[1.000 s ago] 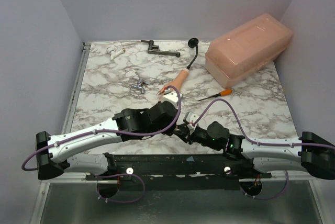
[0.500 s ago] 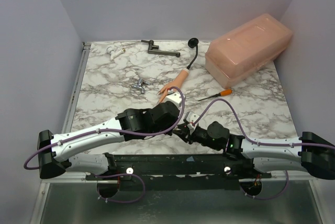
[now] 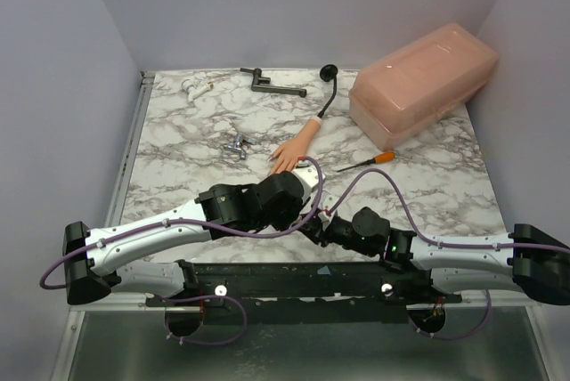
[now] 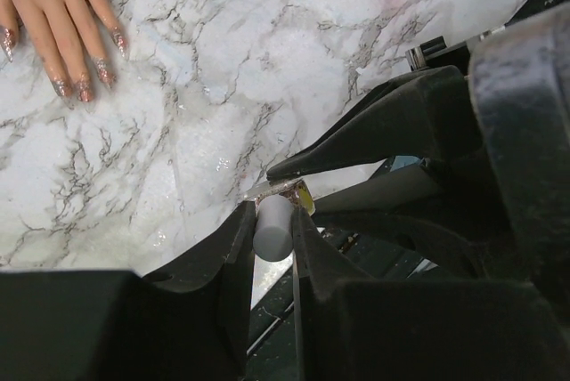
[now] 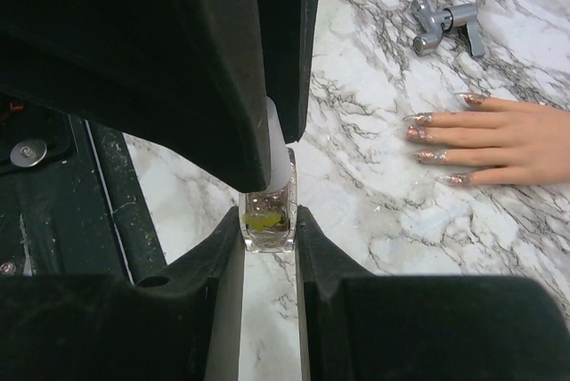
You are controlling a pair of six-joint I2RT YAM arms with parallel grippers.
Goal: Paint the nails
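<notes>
Right gripper (image 5: pixel 269 214) is pinching the bottle (image 5: pixel 267 221) by its sides. Left gripper (image 4: pixel 272 221) is clamped on the white cap (image 4: pixel 273 230), which sits on the bottle's neck. I read this as working the cap and brush at the bottle. To do it well, I want the right side dead steady while the left moves straight along the cap's axis, with no sideways drag, so nothing spills. The hand (image 3: pixel 289 151) lies flat on the marble (image 3: pixel 178 185) just beyond both grippers, not touching them. Its nails (image 5: pixel 429 138) glint reddish and point back toward the arms.
</notes>
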